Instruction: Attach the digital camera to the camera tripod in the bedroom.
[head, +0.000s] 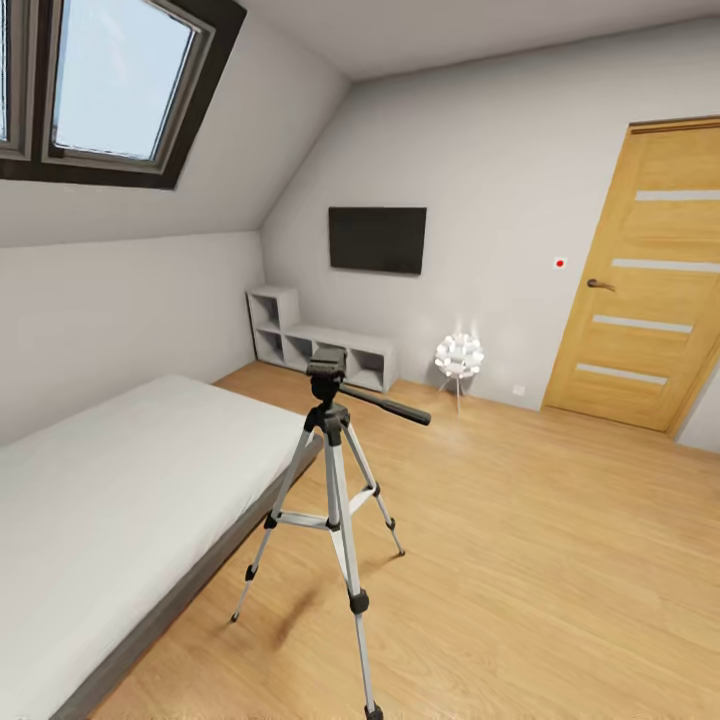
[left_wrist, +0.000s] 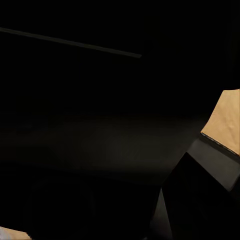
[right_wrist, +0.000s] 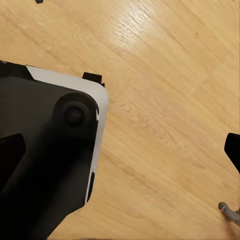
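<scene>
Tripod (head: 335, 470) stands upright on the wood floor (head: 560, 560), close in front, just beside the bed (head: 110, 490); head bare, pan handle pointing right. Past it: white spiky lamp (head: 459, 354), grey shelf (head: 300, 340), wall TV (head: 377, 239), door (head: 650, 280) at right. Gripper states: cannot tell from either wrist view.

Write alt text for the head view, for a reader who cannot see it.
A tall camera tripod with thin silver legs and a black head stands on a light wood floor beside a low grey bed; nothing is mounted on its head. Behind it are a black wall TV, a white spiky lamp, a wooden door and a dark-framed skylight.
</scene>
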